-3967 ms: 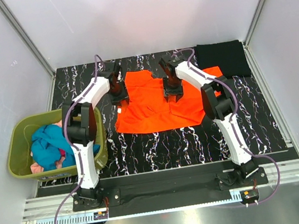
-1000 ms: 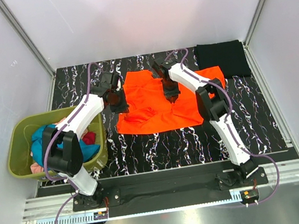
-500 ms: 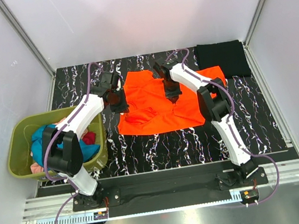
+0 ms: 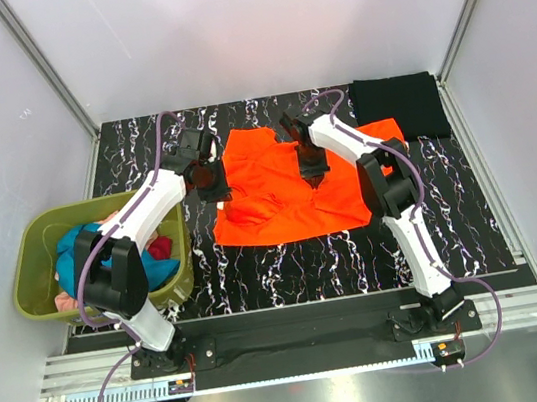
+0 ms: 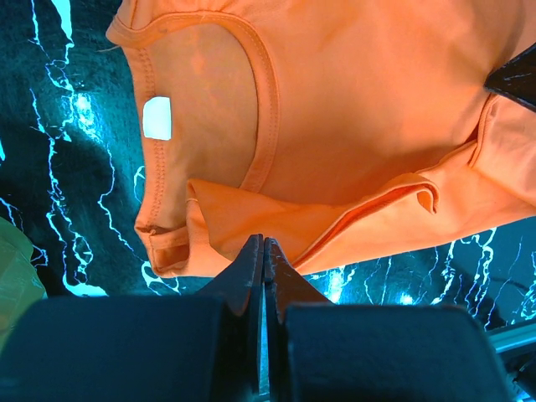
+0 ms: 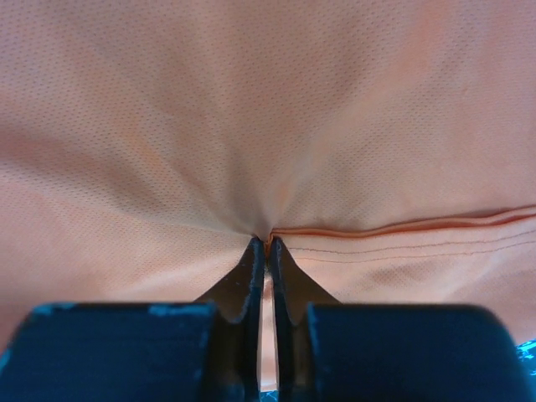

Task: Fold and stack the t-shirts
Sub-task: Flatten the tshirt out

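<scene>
**Fold in progress.** The orange t-shirt (image 4: 269, 201) lies spread at the centre of the dark surface (image 4: 287, 259). The left fingers (image 5: 249, 264) are shut above a doubled edge beside the collar. The right fingers (image 6: 249, 272) pinch puckered mid-cloth, apparently to carry a fold across. A folded black t-shirt (image 4: 398, 107) at upper right likely begins the stack.

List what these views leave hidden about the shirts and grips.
Basket pile: top view, the left arm covers part.
Left gripper: left wrist view, its shut tips hide a bit of the orange t-shirt's edge.
Black t-shirt: top view, fold layers too small to count.
Right gripper: right wrist view, shirt's outline cut off at edges.
</scene>
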Available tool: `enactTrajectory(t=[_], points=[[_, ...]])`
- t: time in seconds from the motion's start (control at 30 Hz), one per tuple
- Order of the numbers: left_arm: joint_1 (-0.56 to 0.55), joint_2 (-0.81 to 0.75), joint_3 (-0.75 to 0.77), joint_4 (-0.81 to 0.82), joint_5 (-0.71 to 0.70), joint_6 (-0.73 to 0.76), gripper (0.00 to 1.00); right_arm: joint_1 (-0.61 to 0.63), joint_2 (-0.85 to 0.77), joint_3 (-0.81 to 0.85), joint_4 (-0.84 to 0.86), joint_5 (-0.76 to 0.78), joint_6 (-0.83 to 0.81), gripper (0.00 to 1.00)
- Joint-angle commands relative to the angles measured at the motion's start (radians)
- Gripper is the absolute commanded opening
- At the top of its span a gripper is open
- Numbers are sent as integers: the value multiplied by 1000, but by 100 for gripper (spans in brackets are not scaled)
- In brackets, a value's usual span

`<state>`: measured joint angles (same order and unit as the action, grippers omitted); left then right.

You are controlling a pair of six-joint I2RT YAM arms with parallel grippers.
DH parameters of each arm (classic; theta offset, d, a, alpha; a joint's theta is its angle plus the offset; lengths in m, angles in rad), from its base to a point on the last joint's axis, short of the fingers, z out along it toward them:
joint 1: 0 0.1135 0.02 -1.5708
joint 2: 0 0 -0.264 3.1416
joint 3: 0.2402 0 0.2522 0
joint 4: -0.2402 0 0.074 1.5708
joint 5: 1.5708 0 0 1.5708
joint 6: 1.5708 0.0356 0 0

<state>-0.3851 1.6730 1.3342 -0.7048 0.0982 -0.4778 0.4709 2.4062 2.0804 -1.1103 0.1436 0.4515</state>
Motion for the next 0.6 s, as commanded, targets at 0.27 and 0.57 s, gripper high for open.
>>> enactTrajectory(t=[0.27, 0.57], points=[[-3, -36, -1, 36, 14, 18, 0, -17, -101, -46, 29, -39, 18, 26], [-3, -39, -9, 42, 17, 15, 0, -31, -134, -75, 47, -71, 19, 22]])
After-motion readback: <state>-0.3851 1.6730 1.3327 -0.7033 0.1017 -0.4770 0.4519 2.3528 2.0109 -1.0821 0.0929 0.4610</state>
